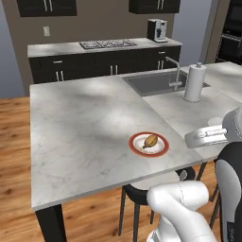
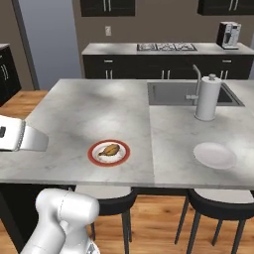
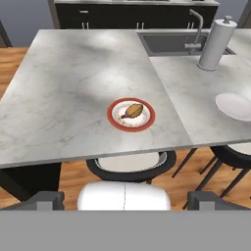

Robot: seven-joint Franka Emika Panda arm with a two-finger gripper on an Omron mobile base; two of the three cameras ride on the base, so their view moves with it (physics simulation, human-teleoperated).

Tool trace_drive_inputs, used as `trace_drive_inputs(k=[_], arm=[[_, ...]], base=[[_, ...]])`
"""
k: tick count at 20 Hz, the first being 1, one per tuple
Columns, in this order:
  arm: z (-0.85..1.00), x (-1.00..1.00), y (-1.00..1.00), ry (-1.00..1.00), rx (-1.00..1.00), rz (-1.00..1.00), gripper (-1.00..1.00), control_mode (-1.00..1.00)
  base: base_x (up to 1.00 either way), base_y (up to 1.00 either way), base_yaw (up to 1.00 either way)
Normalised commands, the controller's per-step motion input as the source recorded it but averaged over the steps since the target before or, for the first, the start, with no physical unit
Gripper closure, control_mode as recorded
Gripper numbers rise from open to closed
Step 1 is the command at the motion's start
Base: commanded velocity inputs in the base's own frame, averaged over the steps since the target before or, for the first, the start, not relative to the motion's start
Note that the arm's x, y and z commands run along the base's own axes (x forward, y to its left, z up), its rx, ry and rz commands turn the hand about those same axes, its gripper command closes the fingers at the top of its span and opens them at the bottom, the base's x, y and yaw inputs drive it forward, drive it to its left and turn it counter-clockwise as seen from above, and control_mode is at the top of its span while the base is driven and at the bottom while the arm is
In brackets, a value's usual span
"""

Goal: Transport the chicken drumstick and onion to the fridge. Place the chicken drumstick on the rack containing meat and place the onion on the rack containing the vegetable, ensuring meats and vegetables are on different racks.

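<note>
The chicken drumstick [image 3: 133,111] lies golden-brown on a red-rimmed white plate [image 3: 115,119] near the front edge of the marble island; it also shows in the base views [image 1: 150,141] [image 2: 109,149]. My gripper [image 3: 125,201] hangs back from the island's front edge, above the stools, facing the plate. Its fingertips [image 3: 46,200] stand wide apart, open, with nothing between them. The onion and the fridge are out of view.
An empty white plate [image 2: 214,155] sits to the right on the island. Behind it stand a paper towel roll [image 2: 207,98] and a sink [image 2: 171,93] with a faucet. Black stools [image 3: 130,164] are tucked under the island's front edge. A back counter holds a cooktop and a coffee machine [image 2: 228,34].
</note>
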Motion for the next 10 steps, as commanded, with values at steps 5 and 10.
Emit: trace_drive_inputs(k=[5, 10], arm=[[0.00, 0.00, 0.00, 0.00, 0.00, 0.00, -1.00, 1.00], [-0.17, 0.20, -0.03, 0.00, 0.01, 0.02, -1.00, -1.00]], base=[[1.00, -0.08, 0.28], [0.80, -0.19, 0.27]])
